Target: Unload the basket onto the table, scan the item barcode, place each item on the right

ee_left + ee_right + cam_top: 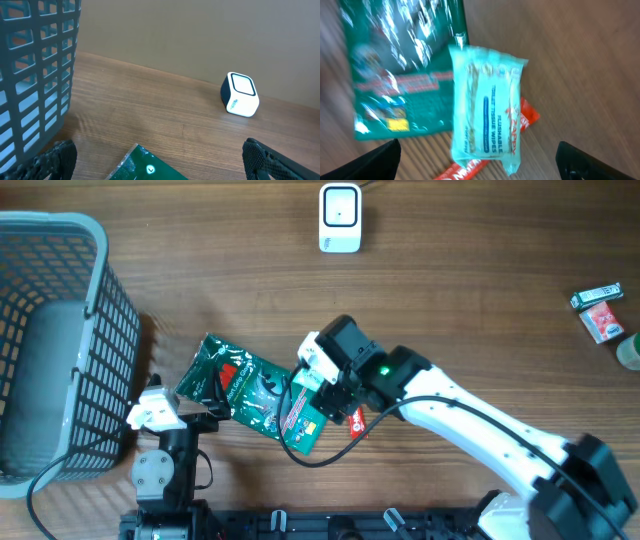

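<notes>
Wipes pack (487, 105), one, teal, lies directly under the right claw (485, 167), whose jaws are spread wide. It rests atop one green bag (235, 385) and one red packet (527, 115) on the desk (480, 280). Left claw (160, 162), also spread, is well away from the pack. One white scanner (339, 218) stands well away.
</notes>
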### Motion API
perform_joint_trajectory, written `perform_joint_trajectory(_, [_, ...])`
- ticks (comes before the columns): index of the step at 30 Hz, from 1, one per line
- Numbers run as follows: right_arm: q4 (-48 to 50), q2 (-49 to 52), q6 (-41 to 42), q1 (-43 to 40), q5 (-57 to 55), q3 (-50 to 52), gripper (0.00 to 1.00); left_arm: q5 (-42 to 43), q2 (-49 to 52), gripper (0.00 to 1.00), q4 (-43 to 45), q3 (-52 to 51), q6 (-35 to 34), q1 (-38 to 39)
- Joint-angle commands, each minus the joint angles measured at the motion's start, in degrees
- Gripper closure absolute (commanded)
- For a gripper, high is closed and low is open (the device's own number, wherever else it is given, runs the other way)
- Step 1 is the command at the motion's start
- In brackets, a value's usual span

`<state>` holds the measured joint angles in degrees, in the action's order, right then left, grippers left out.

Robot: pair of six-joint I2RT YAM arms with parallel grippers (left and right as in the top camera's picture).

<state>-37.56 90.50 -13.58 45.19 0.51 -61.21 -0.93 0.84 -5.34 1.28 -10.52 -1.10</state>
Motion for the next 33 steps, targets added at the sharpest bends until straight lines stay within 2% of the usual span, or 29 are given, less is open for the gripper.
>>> perform_joint_trajectory(1, [2.2, 3.3, -5.9, 0.0, -4.6, 1.4, 0.07, 0.5, -0.3, 0.0, 0.2, -0.4, 1.1, 0.2])
perform_joint_trajectory(2, [2.8, 3.9, -5.9, 0.0, -6.3, 1.5, 0.07, 0.5, -0.3, 0.0, 0.2, -0.4, 1.1, 0.2])
perform_joint_trajectory(3, [3.4, 4.3, -5.9, 0.0, -6.5, 1.6, 0.0, 0.5, -0.3, 0.0, 0.2, -0.4, 1.1, 0.2])
perform_joint_trajectory(7, [4.5, 6.5, -5.7, 0.0, -6.5, 1.7, 0.0, 0.5, -0.3, 0.0, 0.2, -0.4, 1.1, 0.2])
perform_joint_trajectory(12, [5.5, 14.4, -5.9, 0.1, -7.9, 1.7, 0.01, 0.5, -0.3, 0.0, 0.2, -0.4, 1.1, 0.2])
perform_joint_trajectory(14, [5.4, 15.1, -5.7, 0.2, -12.8, 1.7, 0.14, 0.5, -0.3, 0.0, 0.2, -0.4, 1.1, 0.2])
perform_joint_trajectory(16, [6.2, 15.0, -4.5, 0.2, -15.5, 1.6, 0.35, 0.5, -0.3, 0.0, 0.2, -0.4, 1.1, 0.2])
perform_joint_trajectory(17, [6.8, 15.0, -4.2, 0.2, -15.9, 1.6, 0.4, 0.5, -0.3, 0.0, 0.2, -0.4, 1.1, 0.2])
perform_joint_trajectory(20, [7.1, 14.3, -1.9, 0.2, -16.0, 0.0, 0.83, 0.5, -0.3, 0.0, 0.2, -0.4, 1.1, 0.2])
perform_joint_trajectory(21, [7.1, 13.5, -1.2, 0.2, -15.9, -0.7, 0.92, 0.5, -0.3, 0.0, 0.2, -0.4, 1.1, 0.2])
perform_joint_trajectory(22, [7.1, 12.3, -1.2, 0.2, -15.9, -1.7, 0.96, 0.5, -0.3, 0.0, 0.2, -0.4, 1.1, 0.2])
perform_joint_trajectory(27, [6.9, 4.9, 1.5, 0.1, -14.1, -6.1, 0.96, 0.5, -0.3, 0.0, 0.2, -0.4, 1.1, 0.2])
perform_joint_trajectory(29, [5.7, 1.4, 4.5, -1.2, -5.7, -6.1, 0.96, 0.5, -0.3, 0.0, 0.2, -0.4, 1.1, 0.2])
perform_joint_trajectory(31, [2.6, 0.3, 6.6, -5.5, 11.6, -6.1, 0.96, 0.5, -0.3, 0.0, 0.2, -0.4, 1.1, 0.2])
perform_joint_trajectory(32, [1.3, 0.6, 7.5, -8.4, 21.4, -6.0, 0.96, 0.5, -0.3, 0.0, 0.2, -0.4, 1.1, 0.2])
perform_joint_trajectory(33, [-1.0, 1.6, 7.8, -13.9, 39.0, -5.9, 0.96, 0.5, -0.3, 0.0, 0.2, -0.4, 1.1, 0.2])
